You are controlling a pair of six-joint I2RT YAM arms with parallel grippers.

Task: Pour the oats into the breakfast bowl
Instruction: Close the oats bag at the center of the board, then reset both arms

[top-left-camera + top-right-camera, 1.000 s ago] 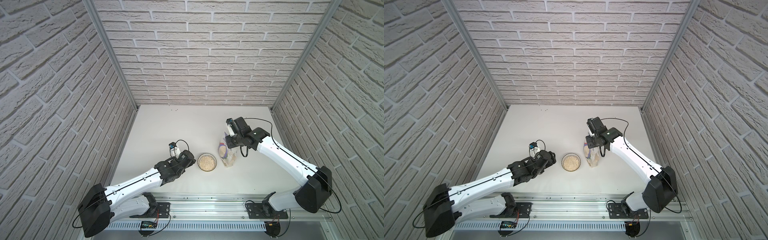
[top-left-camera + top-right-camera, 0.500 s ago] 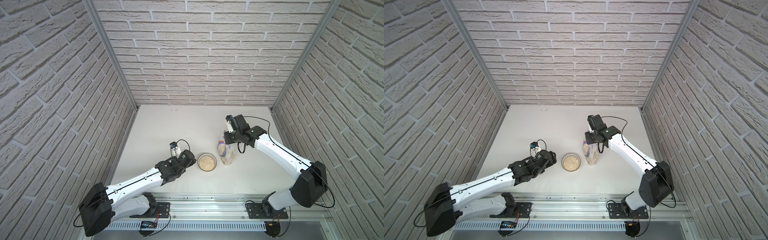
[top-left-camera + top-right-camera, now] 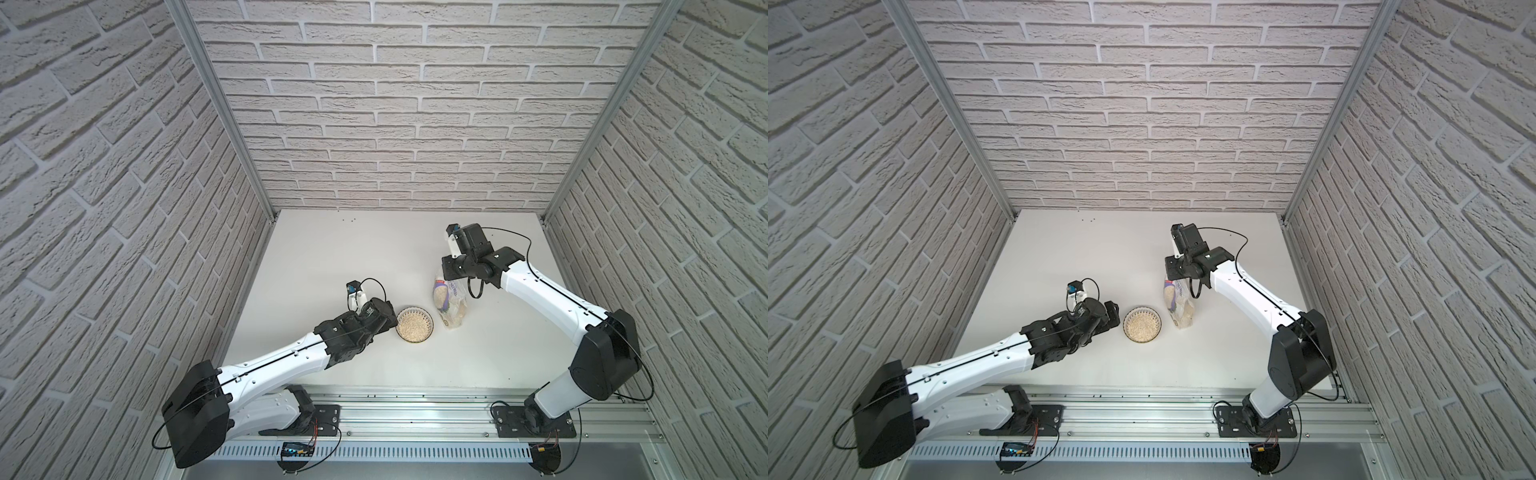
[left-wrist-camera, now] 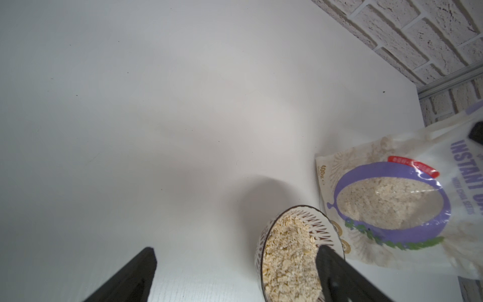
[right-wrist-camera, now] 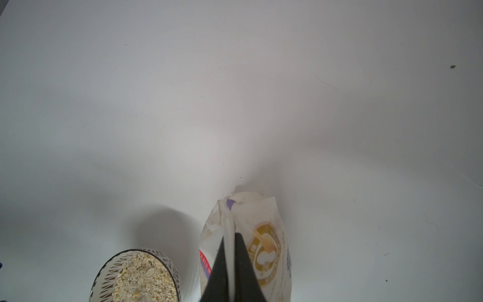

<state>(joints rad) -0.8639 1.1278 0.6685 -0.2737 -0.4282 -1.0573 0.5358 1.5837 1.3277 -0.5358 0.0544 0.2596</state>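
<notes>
Right end effector (image 5: 231, 236), clamping the oats bag (image 5: 264, 253), is probably needing a steady upright hold; left end effector (image 4: 235, 249) is gaping.

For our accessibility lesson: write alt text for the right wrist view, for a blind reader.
The right gripper is shut on the top edge of a clear printed plastic bag of oats standing on a white table. Beside it sits a small round white patterned bowl holding beige oat flakes.
</notes>
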